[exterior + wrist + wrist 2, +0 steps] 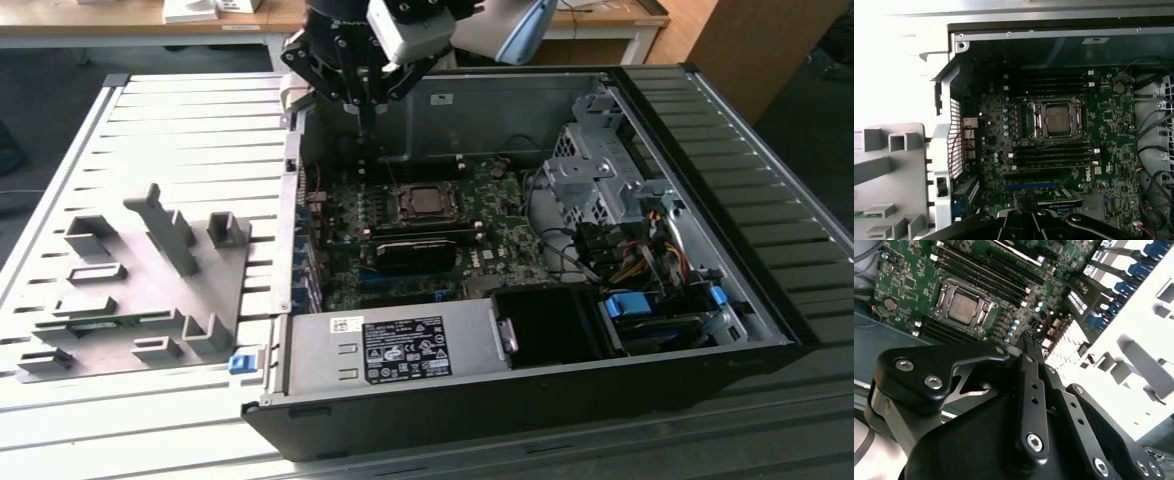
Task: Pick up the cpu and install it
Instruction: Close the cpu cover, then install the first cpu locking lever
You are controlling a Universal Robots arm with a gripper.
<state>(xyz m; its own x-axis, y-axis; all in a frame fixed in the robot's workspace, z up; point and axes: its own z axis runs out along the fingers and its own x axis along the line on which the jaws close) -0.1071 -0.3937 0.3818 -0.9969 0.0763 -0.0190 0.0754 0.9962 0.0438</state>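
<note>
The black end effector (358, 110) hung over the rear part of the open black computer case (534, 420), above the green motherboard (507, 215). In the second wrist view its two slim fingers (1030, 342) stood pressed together at the tips, with nothing between them.

The cpu, a small flat square chip with a dull silver-grey metal top (1058, 119), sat in the dark square metal-framed socket (1040, 120) near the middle of the motherboard. In the second wrist view the cpu (963, 307) lay flat within the socket frame, well apart from the fingertips. In the exterior view the socket (423, 200) lay below the end effector and towards the exterior view's right of it.

Long black memory slots (1054, 155) ran on both sides of the socket. A grey metal power-supply box (387, 345) sat at the near edge of the case and carried a white label with print; its text was too small to make out. White lettering on the motherboard near the slots (1087, 175) could not be read with certainty.

A dull grey plastic fixture with raised blocks (147, 280) rested on the slatted metal desk (200, 130), beside the case on the exterior view's left.
</note>
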